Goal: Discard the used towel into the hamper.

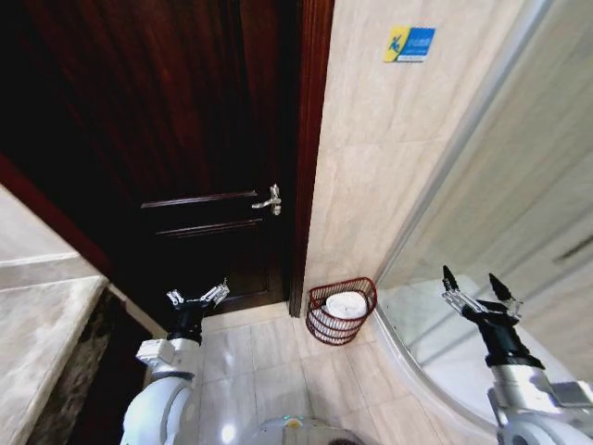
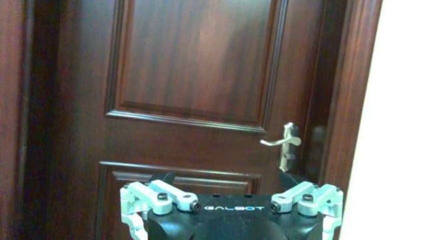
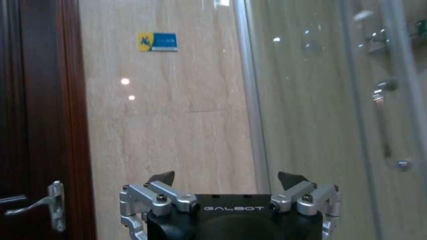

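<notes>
Glossy dark wood door [image 1: 185, 139], wire hamper [image 1: 341, 311]

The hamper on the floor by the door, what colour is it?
Dark reddish-brown open weave, with something white inside; the hamper shows best in the head view.

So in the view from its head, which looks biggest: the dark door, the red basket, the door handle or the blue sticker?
Largest to smallest:
1. dark door
2. hamper
3. blue and yellow sticker
4. door handle

The last two look close, so that order is unsure.

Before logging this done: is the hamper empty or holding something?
Holding something: the hamper stands upright on the floor with a white bundle inside.
</notes>
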{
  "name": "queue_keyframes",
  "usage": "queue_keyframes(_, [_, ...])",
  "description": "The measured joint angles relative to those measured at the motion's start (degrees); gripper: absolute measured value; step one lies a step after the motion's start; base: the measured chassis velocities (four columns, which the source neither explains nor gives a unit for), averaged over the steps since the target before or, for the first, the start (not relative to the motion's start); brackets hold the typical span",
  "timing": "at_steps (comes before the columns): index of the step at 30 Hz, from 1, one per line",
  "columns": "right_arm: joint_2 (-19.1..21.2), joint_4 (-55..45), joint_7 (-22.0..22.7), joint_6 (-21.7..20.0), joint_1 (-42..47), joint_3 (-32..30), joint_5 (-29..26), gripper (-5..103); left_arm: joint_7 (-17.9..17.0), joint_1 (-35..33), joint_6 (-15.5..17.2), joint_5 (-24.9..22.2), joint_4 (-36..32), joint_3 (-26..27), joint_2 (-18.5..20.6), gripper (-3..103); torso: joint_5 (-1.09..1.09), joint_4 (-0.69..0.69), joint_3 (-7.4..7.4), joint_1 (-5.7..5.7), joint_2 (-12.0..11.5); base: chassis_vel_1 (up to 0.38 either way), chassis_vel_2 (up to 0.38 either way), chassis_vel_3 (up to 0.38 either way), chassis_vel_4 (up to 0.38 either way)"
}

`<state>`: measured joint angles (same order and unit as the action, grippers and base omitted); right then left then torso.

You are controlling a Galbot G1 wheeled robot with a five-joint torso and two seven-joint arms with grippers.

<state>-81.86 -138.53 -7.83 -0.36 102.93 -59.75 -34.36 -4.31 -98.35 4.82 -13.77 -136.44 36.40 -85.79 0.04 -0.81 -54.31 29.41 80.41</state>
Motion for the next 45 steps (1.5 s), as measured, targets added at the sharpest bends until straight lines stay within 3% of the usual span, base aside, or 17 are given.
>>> queue_keyframes(8, [0.00,0.00,0.00,0.00,-0.01,0.00,0.00,100,0.00,0.01,0.00,0.00,0.00,0.00,0.00,100,-0.01,0.00,-0.01,0.02,0.00,0.093,-0.061,-0.091,0.092])
queue_keyframes(45, [0.00,-0.01,0.01,0.00,-0.01,0.00,0.00,100,0.00,0.03,0.00,0.00,0.00,0.00,0.01,100,-0.03,-0.01,-0.01,0.04,-0.02,-0.085,-0.078,-0.079,-0.093])
